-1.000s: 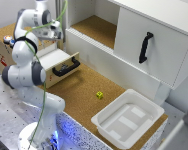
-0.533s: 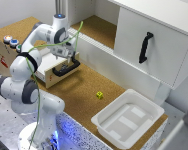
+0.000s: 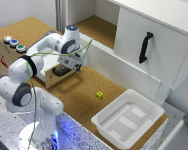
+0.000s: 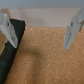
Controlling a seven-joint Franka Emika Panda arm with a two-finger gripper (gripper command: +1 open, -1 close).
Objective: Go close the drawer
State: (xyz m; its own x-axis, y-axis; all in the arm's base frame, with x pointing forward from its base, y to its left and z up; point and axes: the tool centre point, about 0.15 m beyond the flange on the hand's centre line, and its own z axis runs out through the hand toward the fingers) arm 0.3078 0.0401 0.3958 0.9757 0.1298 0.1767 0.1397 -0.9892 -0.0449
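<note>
The drawer is a small light-wood box standing open at the exterior view's left, with its black bar handle partly under my arm. My gripper hangs just above the drawer's handle end, apart from it. In the wrist view my gripper is open and empty, its fingers spread wide over the cork surface. A black shape lies beside one finger; it looks like the handle. The drawer's white inside is mostly hidden by the arm.
A white tray sits on the cork table at the front right. A small yellow object lies between it and the drawer. The big white cabinet door with a vertical black handle stands at the right. A button box is at the left.
My arm has swung from the far left toward the exterior view's right and down, bringing the gripper over the drawer's handle end. The drawer has not visibly moved.
</note>
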